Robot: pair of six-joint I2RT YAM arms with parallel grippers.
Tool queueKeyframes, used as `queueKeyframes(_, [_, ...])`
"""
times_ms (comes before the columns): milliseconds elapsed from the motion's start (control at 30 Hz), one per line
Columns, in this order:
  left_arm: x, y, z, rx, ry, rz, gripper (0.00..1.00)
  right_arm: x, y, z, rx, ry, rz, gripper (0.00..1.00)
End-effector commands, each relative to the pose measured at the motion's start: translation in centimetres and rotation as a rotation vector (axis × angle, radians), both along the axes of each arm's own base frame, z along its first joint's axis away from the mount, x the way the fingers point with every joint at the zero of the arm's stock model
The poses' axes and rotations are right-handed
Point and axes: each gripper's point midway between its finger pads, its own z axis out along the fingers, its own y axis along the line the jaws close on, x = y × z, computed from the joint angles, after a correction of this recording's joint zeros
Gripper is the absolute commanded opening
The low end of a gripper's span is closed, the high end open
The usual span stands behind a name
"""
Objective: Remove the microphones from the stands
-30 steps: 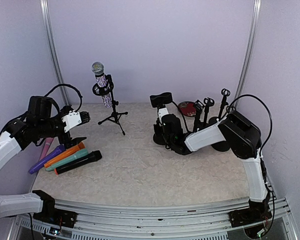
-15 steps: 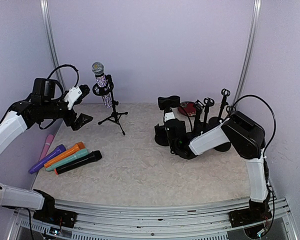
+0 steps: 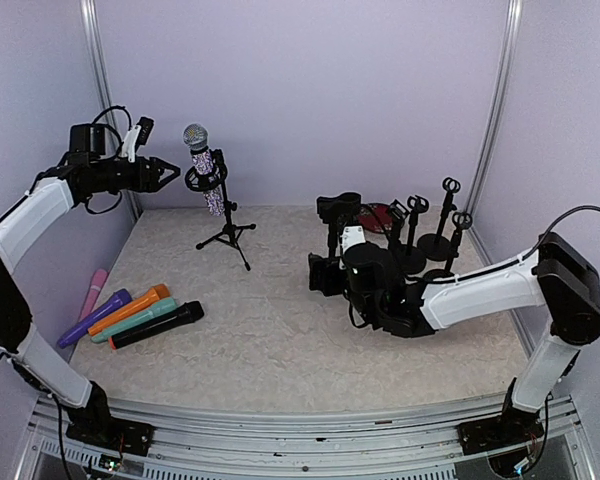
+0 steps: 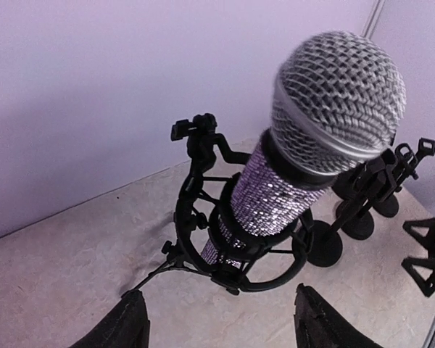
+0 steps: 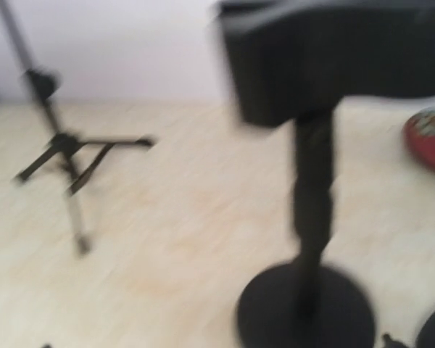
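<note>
Near the tabletop's left edge lies a row of loose mics (image 3: 140,318), pink, purple, orange, teal and black, side by side. Right of the middle, the right gripper (image 3: 322,272) sits low over the tabletop, its arm reaching in from the near right corner. Its own view is blurred and the overhead shows it only as a dark lump, but its jaws stand wide open. A clamp post (image 3: 336,212) on a round base stands just beyond it, close in front of its camera (image 5: 308,217). More empty posts (image 3: 432,225) cluster toward the far right corner, with a red object (image 3: 377,215) among them.

Toward the far left corner the stand (image 3: 227,232) is on its tripod legs. The mic (image 3: 201,155) sits in its ring mount, tilted, silver head up and glitter body through the ring (image 4: 275,196). The left gripper (image 3: 168,176) hangs raised just left of the mic, pointing at it. Its jaws are parted, nothing between them, and its fingertips (image 4: 130,326) stop short of the mic.
</note>
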Motion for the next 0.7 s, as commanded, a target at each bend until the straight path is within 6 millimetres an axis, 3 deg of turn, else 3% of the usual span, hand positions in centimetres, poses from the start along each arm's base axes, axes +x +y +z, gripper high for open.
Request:
queueKeyframes(0, [1.3, -0.6, 2.0, -0.223, 0.058, -0.022, 0.66, -3.6, 0.9, 0.5, 0.07, 0.068, 0.057, 0.92])
queueKeyframes(167, [3.0, -1.2, 1.7, -0.352, 0.125, -0.041, 0.64, -5.7, 3.2, 3.7, 0.142, 0.06, 0.165, 0.85])
queueKeyframes(400, [5.3, -1.2, -1.2, -0.421, 0.226, -0.014, 0.54, -6.3, 5.2, 7.2, 0.182, 0.033, 0.245, 0.8])
queueKeyframes(567, [4.8, -2.0, -1.7, -0.487, 0.244, -0.074, 0.29, -6.0, 5.9, 8.7, 0.201, 0.013, 0.261, 0.74])
queueKeyframes(667, [4.5, -2.3, -2.0, -0.528, 0.277, -0.089, 0.2, -4.5, 7.5, 10.1, 0.214, 0.006, 0.291, 0.72])
